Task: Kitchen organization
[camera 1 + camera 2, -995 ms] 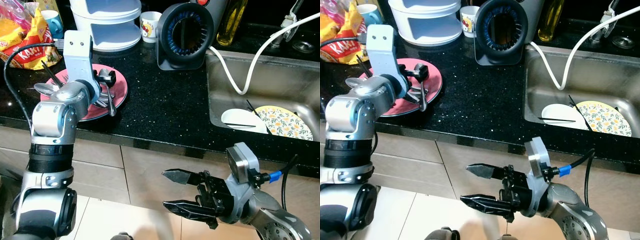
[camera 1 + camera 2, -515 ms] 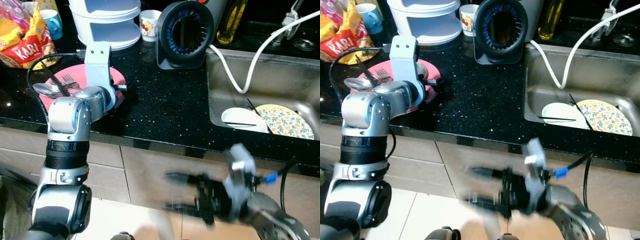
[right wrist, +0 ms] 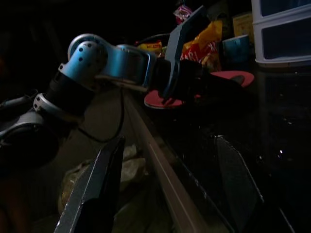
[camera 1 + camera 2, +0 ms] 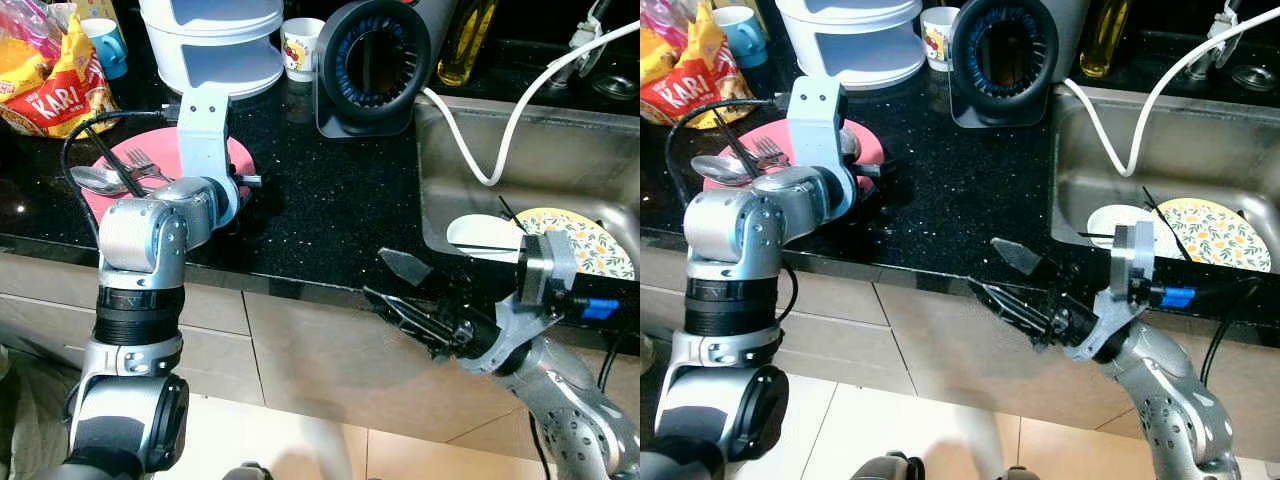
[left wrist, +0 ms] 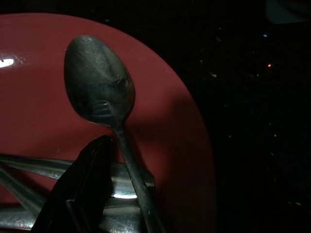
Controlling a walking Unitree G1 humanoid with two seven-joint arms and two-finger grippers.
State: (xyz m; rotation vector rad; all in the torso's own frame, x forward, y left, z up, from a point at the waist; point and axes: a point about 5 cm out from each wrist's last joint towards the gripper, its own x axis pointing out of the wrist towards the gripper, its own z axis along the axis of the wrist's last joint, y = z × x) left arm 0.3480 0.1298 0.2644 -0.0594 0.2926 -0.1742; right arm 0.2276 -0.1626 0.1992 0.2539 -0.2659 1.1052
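Right gripper (image 4: 395, 283) sits nearest the camera, level with the front edge of the black counter (image 4: 320, 215), its two long black fingers spread apart and empty, pointing toward the robot's left. Beyond it the steel sink (image 4: 600, 185) holds a small white plate (image 4: 475, 232) beside a floral plate (image 4: 585, 240), with thin dark sticks lying across them and a white hose (image 4: 520, 100) looping down into the basin. On the counter to the robot's left, the left arm reaches over a pink plate (image 4: 160, 155) that carries the cutlery: a spoon (image 4: 90, 180) and a fork (image 4: 140, 160) lie at the plate's left part. The left gripper (image 5: 116, 194) is down at the plate's right part; the left wrist view shows one black finger (image 5: 85, 187) just beside the handle of a second spoon (image 5: 99, 87) that lies bowl-up on the plate over other metal handles. The second finger is out of frame, so it cannot be told whether the fingers are spread or pinching. Farther back stand a black round-faced appliance (image 4: 370, 60), a white cup (image 4: 300, 45) with a printed picture, a white stacked container (image 4: 215, 40), a blue mug (image 4: 105, 45), a yellow and red snack bag (image 4: 50, 75) and a bottle of yellow liquid (image 4: 465, 40).
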